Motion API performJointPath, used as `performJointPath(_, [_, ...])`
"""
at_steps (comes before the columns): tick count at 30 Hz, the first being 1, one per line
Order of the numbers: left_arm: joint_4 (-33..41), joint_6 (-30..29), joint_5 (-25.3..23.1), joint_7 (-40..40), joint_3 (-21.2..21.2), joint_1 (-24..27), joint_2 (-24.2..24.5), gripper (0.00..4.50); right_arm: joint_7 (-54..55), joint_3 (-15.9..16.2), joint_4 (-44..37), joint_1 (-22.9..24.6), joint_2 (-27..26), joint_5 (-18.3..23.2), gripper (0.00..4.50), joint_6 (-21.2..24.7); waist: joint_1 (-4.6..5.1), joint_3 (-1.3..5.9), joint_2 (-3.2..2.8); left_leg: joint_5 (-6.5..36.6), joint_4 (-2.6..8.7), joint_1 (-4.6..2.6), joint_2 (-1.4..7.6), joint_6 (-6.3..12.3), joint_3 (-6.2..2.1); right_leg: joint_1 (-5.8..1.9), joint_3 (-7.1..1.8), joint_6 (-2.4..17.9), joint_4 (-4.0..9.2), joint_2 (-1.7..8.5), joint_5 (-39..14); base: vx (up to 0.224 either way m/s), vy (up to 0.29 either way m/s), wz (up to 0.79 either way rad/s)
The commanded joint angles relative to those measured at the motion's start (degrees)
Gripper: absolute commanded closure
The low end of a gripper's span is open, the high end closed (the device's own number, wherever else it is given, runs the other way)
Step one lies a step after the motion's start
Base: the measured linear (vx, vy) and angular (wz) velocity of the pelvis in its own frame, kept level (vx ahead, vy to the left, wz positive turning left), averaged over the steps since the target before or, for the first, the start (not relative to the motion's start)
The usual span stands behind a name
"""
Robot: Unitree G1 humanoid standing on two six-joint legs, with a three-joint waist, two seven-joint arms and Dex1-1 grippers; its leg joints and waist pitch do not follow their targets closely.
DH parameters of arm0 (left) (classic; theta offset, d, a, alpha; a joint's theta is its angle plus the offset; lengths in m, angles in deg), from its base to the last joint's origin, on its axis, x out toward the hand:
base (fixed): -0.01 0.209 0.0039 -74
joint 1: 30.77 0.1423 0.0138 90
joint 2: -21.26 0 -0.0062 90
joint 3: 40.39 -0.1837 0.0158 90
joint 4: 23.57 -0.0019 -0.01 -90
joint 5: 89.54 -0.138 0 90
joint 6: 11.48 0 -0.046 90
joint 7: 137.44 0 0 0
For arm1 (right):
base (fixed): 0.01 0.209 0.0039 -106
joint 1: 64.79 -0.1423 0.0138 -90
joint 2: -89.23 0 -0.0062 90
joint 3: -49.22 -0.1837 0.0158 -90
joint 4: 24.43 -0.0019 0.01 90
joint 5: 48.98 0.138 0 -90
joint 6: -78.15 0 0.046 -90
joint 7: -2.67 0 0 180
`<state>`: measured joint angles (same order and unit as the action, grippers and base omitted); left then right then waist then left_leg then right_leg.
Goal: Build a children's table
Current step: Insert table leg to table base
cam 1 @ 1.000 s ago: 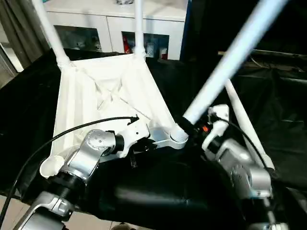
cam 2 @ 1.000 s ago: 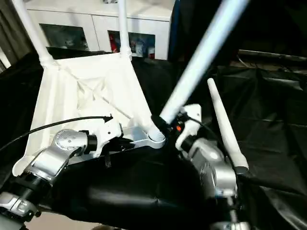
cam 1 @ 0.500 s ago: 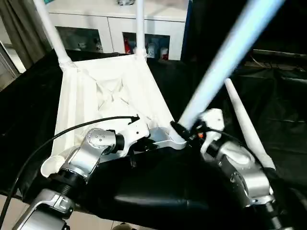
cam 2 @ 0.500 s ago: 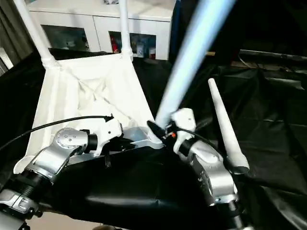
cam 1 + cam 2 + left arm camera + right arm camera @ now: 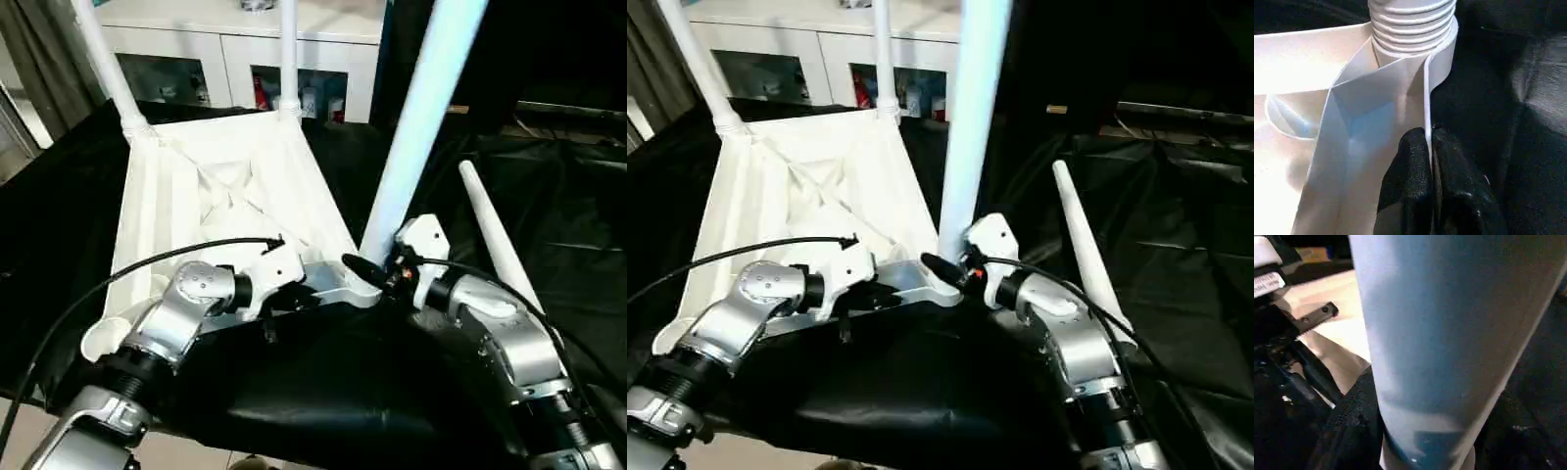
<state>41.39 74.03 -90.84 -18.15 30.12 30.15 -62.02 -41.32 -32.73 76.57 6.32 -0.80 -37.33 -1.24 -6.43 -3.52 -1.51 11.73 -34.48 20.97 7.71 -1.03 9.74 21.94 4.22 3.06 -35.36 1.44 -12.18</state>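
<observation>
While the left hand point(image 5: 1427, 161) pinches the tabletop's rim point(image 5: 1426, 103), the right hand point(image 5: 377, 274) grasps a leg point(image 5: 416, 117).

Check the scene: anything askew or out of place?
One leg lies loose on the black cloth, not screwed in. The leg in the right gripper leans slightly at its socket. Nothing looks damaged.

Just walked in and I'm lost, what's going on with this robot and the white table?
The robot is putting legs on an upturned white tabletop on black cloth. Its left gripper pinches the top's thin rim beside the near corner socket, steadying it. Its right gripper holds the third leg upright in that socket. Two legs stand at the far corners; a fourth leg lies on the cloth.
</observation>
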Motion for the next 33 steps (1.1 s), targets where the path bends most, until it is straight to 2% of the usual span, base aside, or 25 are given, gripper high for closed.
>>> performJointPath(1, [3.8,2.2,3.1,-3.9,0.0,0.1,0.1,4.5,-4.2,2.8,3.8,1.9,0.2,0.1,2.6,1.1,-0.1,3.64,0.44,3.7,3.62,-0.22,6.31,5.68,-2.58,-2.93,-4.34,9.5,4.2,8.76,-5.8,0.0,0.0,0.0])
performJointPath(5, [5.2,2.4,5.0,-8.8,-0.7,0.0,1.1,4.5,-8.7,3.9,6.3,2.7,2.2,0.0,2.6,-0.7,-0.16,3.57,0.23,3.7,3.61,-0.27,6.39,6.19,-2.54,-2.87,-4.32,10.1,4.13,8.71,-4.5,0.0,0.0,0.0])
performJointPath(13, [4.6,3.2,4.3,-12.7,-2.0,-0.8,2.7,4.5,-14.2,6.3,9.1,1.9,5.3,-2.4,2.6,-3.1,-0.19,3.38,0.24,5.1,3.8,-0.43,6.48,5.9,-2.58,-2.9,-4.28,10.2,4.43,8.62,-5.9,0.0,0.0,0.0])
performJointPath(23, [4.8,2.9,4.8,-13.6,-1.7,-0.4,2.6,4.5,-14.9,6.2,12.1,2.3,5.3,-2.0,2.6,-3.9,-0.14,3.17,0.52,6.7,4.1,-0.58,6.63,5.2,-2.66,-2.78,-4.3,10.5,4.62,8.69,-6.9,0.0,0.0,0.0])
performJointPath(27, [3.2,2.7,3.4,-10.4,-1.0,-0.9,1.9,4.5,-12.2,5.1,13.7,1.8,4.4,-2.5,2.6,-4.3,-0.07,3.04,0.44,7.7,4.21,-0.66,6.64,4.71,-2.65,-2.73,-4.38,10.5,4.83,8.74,-8.3,0.0,0.0,0.0])
performJointPath(29, [0.1,2.7,0.7,-4.7,-0.6,-2.4,0.6,4.5,-7.2,3.5,15.9,0.6,3.2,-3.5,2.6,-4.5,0.12,2.76,0.34,9.3,4.42,-0.85,6.63,4.17,-2.64,-2.45,-4.35,10.4,5.25,8.63,-10.9,0.0,0.0,0.0])
performJointPath(30, [-2.6,2.2,-1.5,0.2,-0.1,-3.7,-0.5,4.5,-2.4,2.2,18.0,-0.5,2.2,-4.5,2.6,-4.9,0.21,2.22,0.34,12.9,4.57,-1.59,6.55,2.97,-2.59,-1.98,-4.42,10.1,6.03,8.63,-16.3,0.0,0.0,0.0])
performJointPath(31, [-4.2,0.9,-2.1,3.2,0.5,-4.6,-1.5,4.5,0.0,1.4,19.0,-0.9,1.5,-4.8,2.6,-5.2,0.34,1.94,0.43,14.7,4.54,-1.98,6.35,2.28,-2.55,-1.78,-4.39,9.4,6.52,8.67,-20.3,0.0,0.0,0.0])
performJointPath(32, [-5.2,0.2,-1.9,5.1,1.2,-5.3,-2.4,4.5,2.4,0.5,19.9,-1.4,0.8,-4.8,2.6,-5.2,0.57,1.59,0.48,18.2,4.85,-2.47,6.3,0.72,-2.89,-1.84,-4.24,8.3,7.11,8.88,-27.6,-0.055,0.009,0.01])
performJointPath(33, [-6.9,-1.6,-1.6,8.5,2.4,-6.7,-4.2,4.5,6.9,-1.4,21.9,-2.5,-0.7,-4.2,2.6,-4.0,0.79,1.89,0.65,18.9,5.24,-2.09,6.49,-0.49,-3.4,-2.35,-4.31,6.5,7.24,9.29,-30.3,-0.055,0.009,0.01])
